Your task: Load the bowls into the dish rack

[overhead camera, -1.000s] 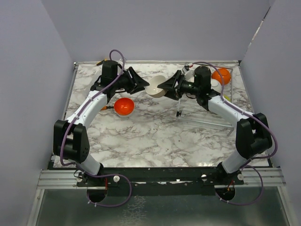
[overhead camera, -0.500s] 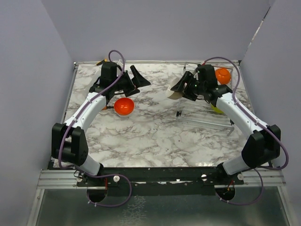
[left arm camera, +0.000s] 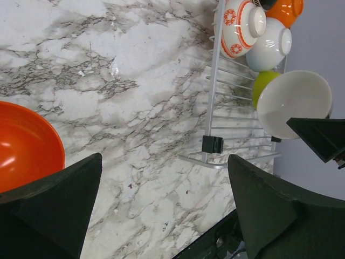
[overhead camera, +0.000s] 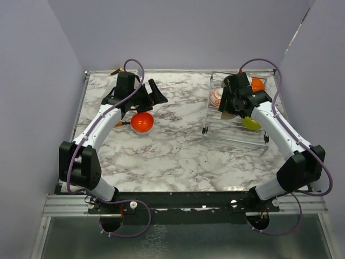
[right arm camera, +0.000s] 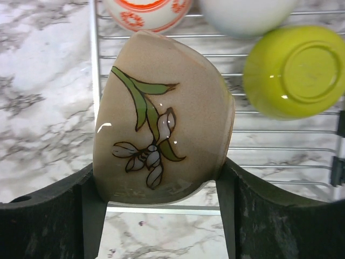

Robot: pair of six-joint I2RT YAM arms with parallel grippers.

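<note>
1. Wide open and holding nothing: the left gripper (overhead camera: 158, 91). Up in the air, above the white and grey marble worktop (overhead camera: 178, 156), close to a round shiny orange bowl (overhead camera: 142, 122) but not touching it.
2. About three-quarters open and gripping a bowl: the right gripper (overhead camera: 229, 109). Between its black fingers (right arm camera: 48, 216), one on each side, a small round beige bowl (right arm camera: 161, 118) with green leaves and a white flower painted on it.
3. Beige bowl tipped on its side, over the near left part of the silver wire dish rack (left arm camera: 212, 91). Cannot tell if touching the thin bars or not.
4. Dish rack on the right side of the worktop, well apart from the orange bowl on the left side.
5. Inside the rack, four bowls:
   - one white bowl with orange rings (left arm camera: 240, 27), at the far left;
   - one plain white bowl (left arm camera: 269, 38), touching it;
   - one second orange bowl (left arm camera: 285, 8), in the far corner;
   - one lime green bowl (right arm camera: 294, 70), upside down, just beside the beige bowl.
6. Count by colour: two orange, one white with orange rings, one plain white, one lime green, one beige.
7. Six bowls in all: four in the rack, one in the right gripper, one on the worktop.
8. Two grippers, one dish rack.
</note>
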